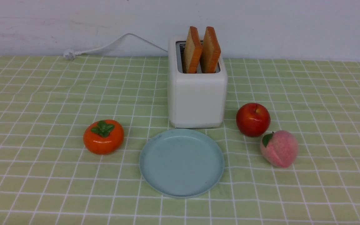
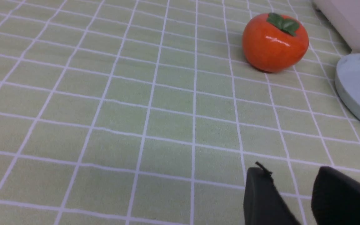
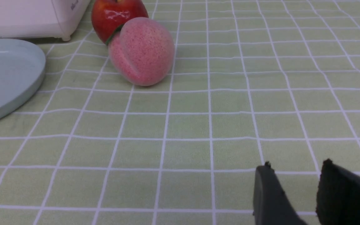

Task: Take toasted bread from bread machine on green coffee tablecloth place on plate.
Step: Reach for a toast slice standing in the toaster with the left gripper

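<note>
Orange persimmon (image 1: 103, 137), red apple (image 1: 253, 119) and pink peach (image 1: 279, 149) flank the plate (image 1: 182, 162); left fingers (image 2: 261, 200) and right fingers (image 3: 270, 197) stand parted, empty.

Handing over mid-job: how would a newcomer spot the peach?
Find the white toaster on the green checked cloth. Right of it sits a glossy red apple; the peach lies beside that, nearer the robot and further right. It is matte, speckled pink with a green leaf, not shiny red.
</note>
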You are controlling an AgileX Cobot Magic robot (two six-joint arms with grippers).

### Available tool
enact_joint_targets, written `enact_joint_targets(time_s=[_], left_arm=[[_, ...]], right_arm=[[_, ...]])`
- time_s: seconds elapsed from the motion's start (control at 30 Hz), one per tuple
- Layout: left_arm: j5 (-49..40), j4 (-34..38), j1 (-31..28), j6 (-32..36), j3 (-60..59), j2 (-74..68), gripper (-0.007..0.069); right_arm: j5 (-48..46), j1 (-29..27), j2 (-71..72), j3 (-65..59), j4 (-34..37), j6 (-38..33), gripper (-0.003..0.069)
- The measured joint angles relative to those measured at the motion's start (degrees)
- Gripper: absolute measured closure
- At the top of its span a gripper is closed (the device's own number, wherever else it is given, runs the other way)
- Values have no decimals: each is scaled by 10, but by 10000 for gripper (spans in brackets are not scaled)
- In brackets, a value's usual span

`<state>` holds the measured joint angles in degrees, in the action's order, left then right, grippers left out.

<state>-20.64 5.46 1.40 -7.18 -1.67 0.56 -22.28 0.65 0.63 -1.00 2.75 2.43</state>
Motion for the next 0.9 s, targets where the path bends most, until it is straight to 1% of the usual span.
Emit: enact_joint_targets(time_s=[0.37,0.43,0.53,0.67,0.7,0.73,0.77,0.8,0.87,0.9], left_arm=[[18,4,0,0,0,0,387],[32,23,0,0,0,0,387],[53,69,0,-4,0,0,387],[85,154,0,-15,0,0,387],[85,154,0,-15,0,0,387],[103,197,0,-17,0,0,387],[115,224,0,-18,0,0,387],[117,229,0,-18,0,0,387],[151,303,0,-19,0,0,387],[154,309,0,-19,0,0,387]], right_arm=[[0,0,0,0,0,0,419],[0,0,0,0,0,0,419],[0,0,0,0,0,0,419],[0,0,0,0,0,-1,419],[1,0,0,0,0,-2,419],[2,0,0,0,0,-2,419],[6,0,0,0,0,-2,419],[6,0,0,0,0,-2,419],[29,0,0,-3,24,7,419],[29,0,0,-3,28,9,419]])
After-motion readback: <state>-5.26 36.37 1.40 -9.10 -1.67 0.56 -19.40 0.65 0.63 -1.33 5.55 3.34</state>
